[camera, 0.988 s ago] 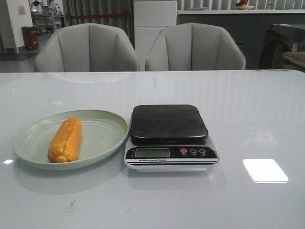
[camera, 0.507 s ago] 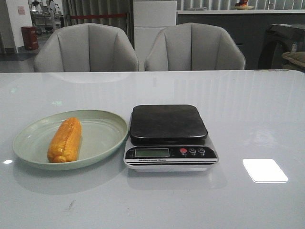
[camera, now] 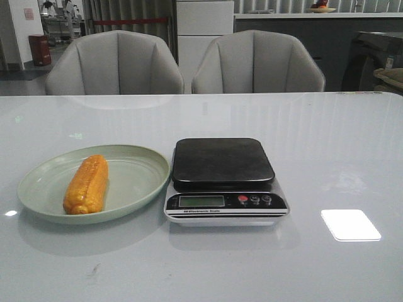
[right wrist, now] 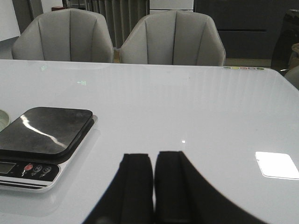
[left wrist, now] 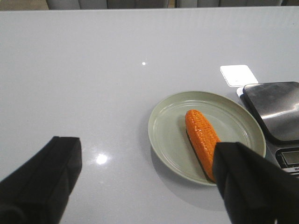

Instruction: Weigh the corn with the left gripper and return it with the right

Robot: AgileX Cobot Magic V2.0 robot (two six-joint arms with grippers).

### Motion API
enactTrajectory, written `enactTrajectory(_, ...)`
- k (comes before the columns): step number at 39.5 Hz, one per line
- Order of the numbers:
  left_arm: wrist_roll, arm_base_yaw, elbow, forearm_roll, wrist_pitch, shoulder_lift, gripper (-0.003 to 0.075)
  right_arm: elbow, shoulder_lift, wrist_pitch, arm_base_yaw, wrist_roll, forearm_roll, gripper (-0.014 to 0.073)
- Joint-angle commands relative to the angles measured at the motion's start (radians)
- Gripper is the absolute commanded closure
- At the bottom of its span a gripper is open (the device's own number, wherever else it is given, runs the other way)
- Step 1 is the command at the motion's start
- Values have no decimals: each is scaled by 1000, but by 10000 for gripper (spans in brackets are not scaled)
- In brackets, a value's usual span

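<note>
An orange-yellow corn [camera: 86,184] cob lies lengthwise in a pale green plate [camera: 135,179] left of the scale [camera: 223,179], whose black platform is bare. Neither arm shows in the front view. In the left wrist view my left gripper [left wrist: 149,156] is open wide above the table, with nothing between its fingers [left wrist: 44,179]; the corn [left wrist: 201,137] and plate [left wrist: 168,135] lie beyond it, partly behind one finger. My right gripper [right wrist: 153,161] is partly open with nothing in it, hovering over bare table beside the scale [right wrist: 42,140].
Two grey armchairs [camera: 116,63] stand behind the table's far edge. A bright square light reflection [camera: 350,224] sits on the glossy tabletop right of the scale. The scale's display and buttons [camera: 254,199] face the front edge.
</note>
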State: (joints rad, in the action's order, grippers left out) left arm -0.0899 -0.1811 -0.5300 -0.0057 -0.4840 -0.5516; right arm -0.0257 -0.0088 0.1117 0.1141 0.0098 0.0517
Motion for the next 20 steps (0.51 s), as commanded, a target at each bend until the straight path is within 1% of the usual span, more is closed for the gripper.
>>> enactTrajectory(1,-2,-9,-56,-68,59,-75,92,-11,-20,-75,-5,-10,-12,407)
enactTrajectory(5,-2,-9,-95,-117,41,-165,92,-11,-20,-75,-5,-10,-12,407)
enactTrajectory(11,-2,-23,-162,-139,12,-307,92,-11,-20,-75,-5,-10,-12,407)
enactTrajectory(20,-6,-161,-245,-139,14,-516,92,-11,-20,-75,-5,-10,-12,407)
